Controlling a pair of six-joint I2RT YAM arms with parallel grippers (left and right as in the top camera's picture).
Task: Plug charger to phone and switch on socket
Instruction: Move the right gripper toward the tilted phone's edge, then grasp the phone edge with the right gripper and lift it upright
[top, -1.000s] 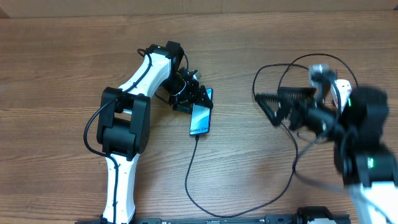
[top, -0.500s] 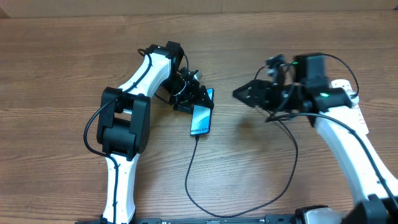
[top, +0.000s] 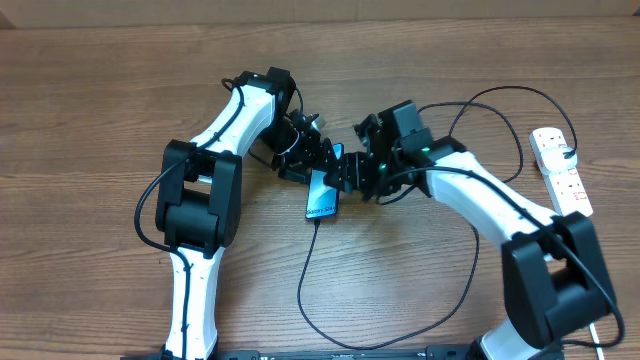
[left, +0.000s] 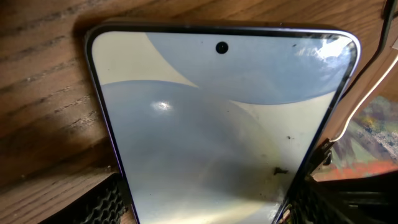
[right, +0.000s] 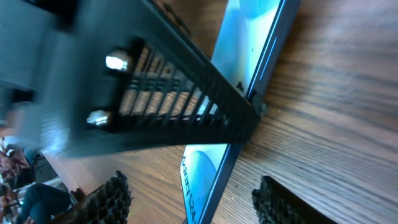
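The phone (top: 322, 193) lies on the wooden table with its blue screen up. My left gripper (top: 315, 160) is shut on its far end, and in the left wrist view the pads (left: 106, 202) press both long edges of the phone (left: 211, 124). My right gripper (top: 343, 180) has come in from the right and straddles the phone (right: 214, 174). It is open, with a gap between each of its fingers (right: 115, 196) and the phone. The charger (top: 305, 290), a thin black cable, meets the phone's near end and loops right. The socket (top: 560, 170) lies at the far right.
The black cable curves along the table's front edge (top: 400, 343), then rises in loops (top: 470, 110) behind the right arm to the socket. In the right wrist view, the left gripper's dark finger (right: 174, 93) crosses over the phone.
The right arm has swung left from near the socket to the phone, and its jaws have narrowed around it. The left gripper and the phone have stayed put.
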